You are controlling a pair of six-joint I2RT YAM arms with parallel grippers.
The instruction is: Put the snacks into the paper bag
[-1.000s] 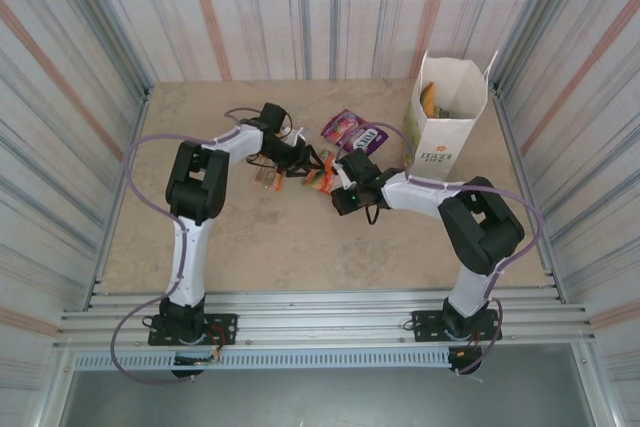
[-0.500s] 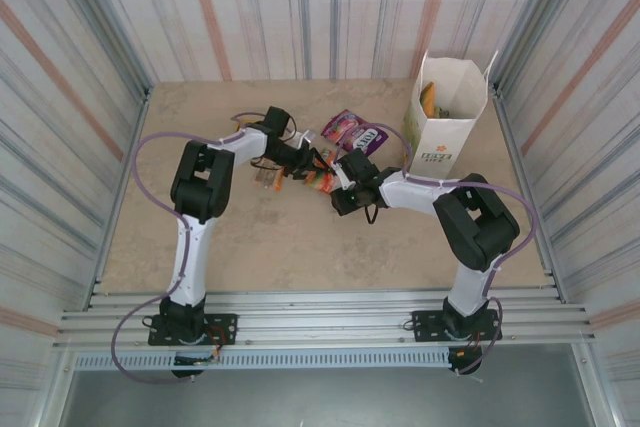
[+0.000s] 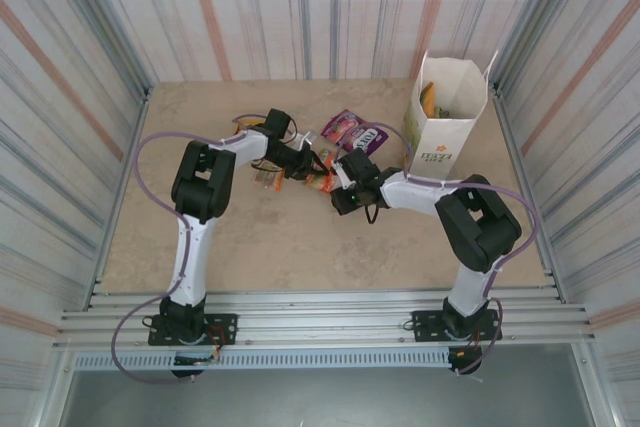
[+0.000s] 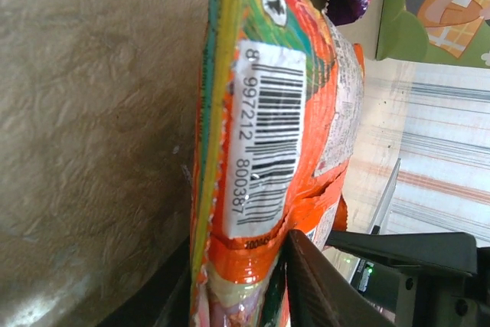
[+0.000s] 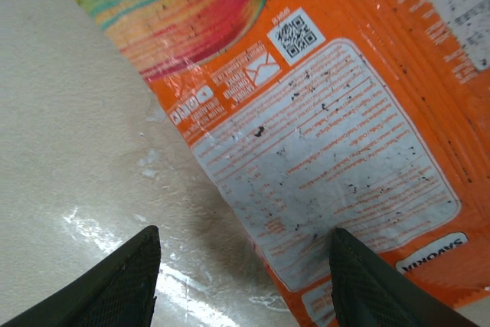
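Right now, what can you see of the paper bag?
The paper bag is white paper. It stands upright with its mouth open at the far right of the table, close to the striped wall. A green-orange logo marks its near side, and a thin handle sticks up at its right rim. A yellow-orange packet sits inside. Purple packets lie just left of it; whether they touch it cannot be told.

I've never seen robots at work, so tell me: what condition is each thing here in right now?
Paper bag: upright, top open, yellow packet inside.
Orange packet: lying on the table, one end between the left jaws.
Purple packets: lying flat, untouched.
Left jaws: closing on the orange packet.
Right jaws: open above the orange packet.
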